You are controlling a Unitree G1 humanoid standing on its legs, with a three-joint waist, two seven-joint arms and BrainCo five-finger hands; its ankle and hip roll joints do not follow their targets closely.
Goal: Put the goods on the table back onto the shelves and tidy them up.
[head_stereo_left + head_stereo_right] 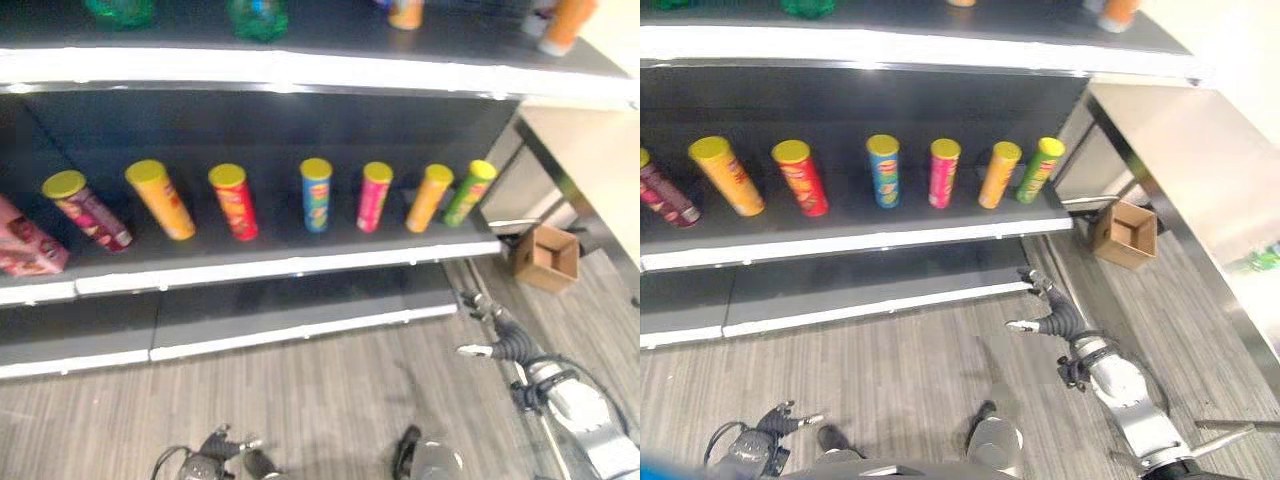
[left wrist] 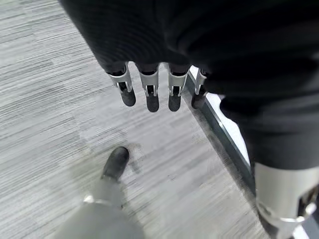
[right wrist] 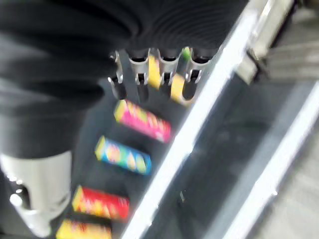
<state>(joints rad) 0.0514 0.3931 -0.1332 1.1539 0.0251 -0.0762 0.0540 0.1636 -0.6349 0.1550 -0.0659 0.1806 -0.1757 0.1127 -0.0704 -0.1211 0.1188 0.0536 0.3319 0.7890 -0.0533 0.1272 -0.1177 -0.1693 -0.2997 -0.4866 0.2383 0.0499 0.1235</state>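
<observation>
My left robot hand [image 2: 149, 92] hangs low beside me over the floor [image 2: 45, 99], fingers straight and relaxed, holding nothing. My right robot hand [image 1: 1052, 318] is raised ahead of me toward the shelves, fingers loosely extended, also empty.

The goods I can see are tall snack tubes on the middle shelf [image 1: 280, 268], ahead of and above my right robot hand. Left to right: a maroon tube [image 1: 88, 212], an orange tube [image 1: 162, 200], a red tube [image 1: 234, 203], a blue tube [image 1: 316, 196], a pink tube [image 1: 374, 198], a second orange tube [image 1: 429, 199] and a green tube [image 1: 469, 193]. They stand spaced apart.

Judgement: such tubes are light, stiff-walled and smooth, likely to slip or topple if nudged; best taken round the mid-body, not the cap.

Hard to make out: a pink packet [image 1: 28, 248] is cut off at the left edge; items on the top shelf [image 1: 300, 68] are cropped. A tabletop [image 1: 1200, 160] lies right of my right robot hand; any goods on it are unclear. A cardboard box [image 1: 1124, 233] sits on the floor beyond that hand.
</observation>
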